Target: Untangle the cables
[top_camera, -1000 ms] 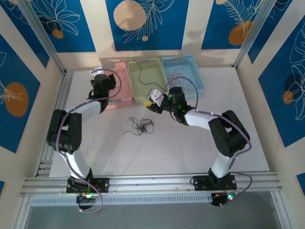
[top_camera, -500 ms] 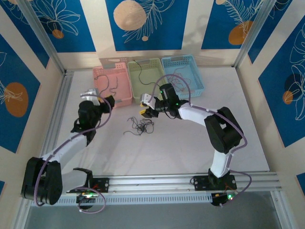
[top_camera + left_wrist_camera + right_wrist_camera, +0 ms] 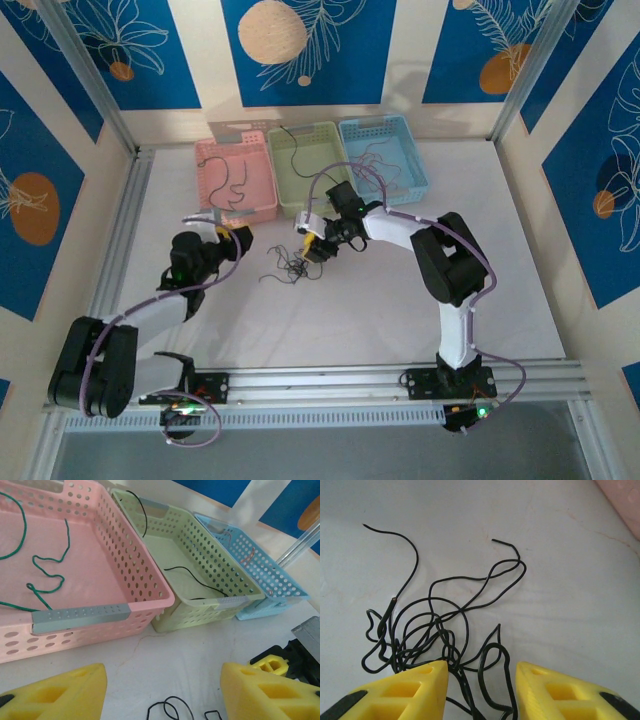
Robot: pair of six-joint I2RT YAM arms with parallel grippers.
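Near the middle of the table (image 3: 350, 310), you had the cables (image 3: 293, 266) lying in a loose black tangle, well apart from the 3 baskets along the far edge. Your right gripper (image 3: 481, 672) hung low over the tangle's right side. Its jaws were spread, and a few strands ran between its 2 yellow fingers (image 3: 405, 690) with nothing pinched. Whether any strand touched a fingertip, I could not tell. Your left gripper (image 3: 163, 672) sat to the left of the tangle, near it but apart, facing the baskets. Its jaws were spread wide and held nothing. In its wrist view, 2 small black loops of the tangle lay on the table between its fingers. The pink basket (image 3: 150, 587) held a green wire (image 3: 47, 577). The green basket (image 3: 195, 615) beside it held a black wire (image 3: 195, 577), which hung over its far rim. The blue basket (image 3: 270, 575) on the right held at least 1 reddish wire (image 3: 247, 555). The 3 baskets stood side by side, close together.
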